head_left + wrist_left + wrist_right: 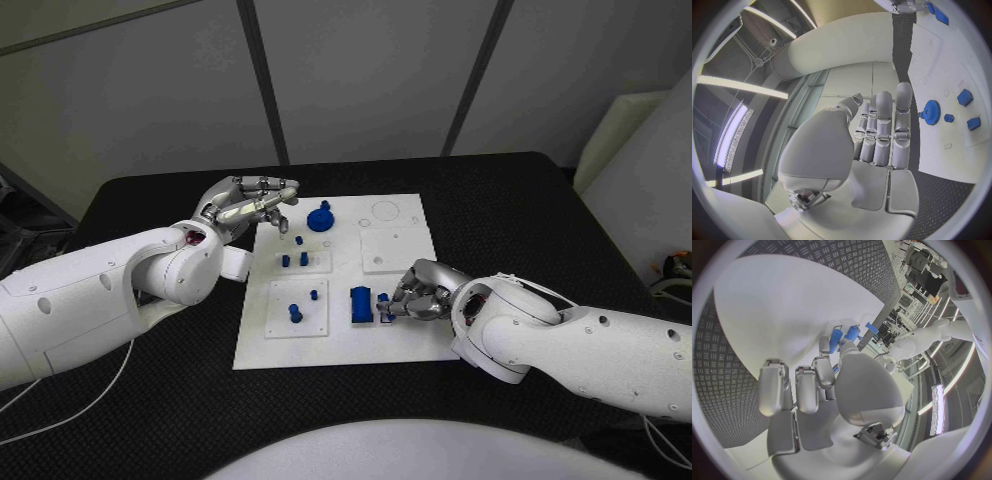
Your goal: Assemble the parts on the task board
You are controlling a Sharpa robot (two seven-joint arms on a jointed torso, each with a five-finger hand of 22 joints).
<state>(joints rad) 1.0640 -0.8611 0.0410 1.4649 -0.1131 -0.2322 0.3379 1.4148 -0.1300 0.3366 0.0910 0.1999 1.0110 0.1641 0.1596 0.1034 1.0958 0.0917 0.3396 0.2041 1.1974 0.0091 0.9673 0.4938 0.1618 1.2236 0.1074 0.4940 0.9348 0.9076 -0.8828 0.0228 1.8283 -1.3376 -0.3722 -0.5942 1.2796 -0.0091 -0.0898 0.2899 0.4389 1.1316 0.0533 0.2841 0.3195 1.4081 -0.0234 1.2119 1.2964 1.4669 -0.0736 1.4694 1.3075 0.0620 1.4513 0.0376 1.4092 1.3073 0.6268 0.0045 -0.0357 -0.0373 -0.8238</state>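
Note:
The white task board (335, 340) lies mid-table. On its far left stands a blue gear (320, 215), with small blue pegs (286, 261) nearer on a raised square. My left hand (248, 205) hovers at the board's far left corner, fingers straight and side by side, holding nothing; its wrist view shows the gear (931, 111) beyond the fingertips. My right hand (418, 292) hovers over the board's near right, beside an upright blue block (359, 304). Its thumb and a finger pinch a small blue part (387, 307), seen from the wrist between the fingertips (837, 339).
Two more blue pegs (296, 313) stand on a raised white square at the board's near left. A plain raised square (397, 250) and a ring outline (385, 211) lie on the far right. Black table (476, 190) surrounds the board.

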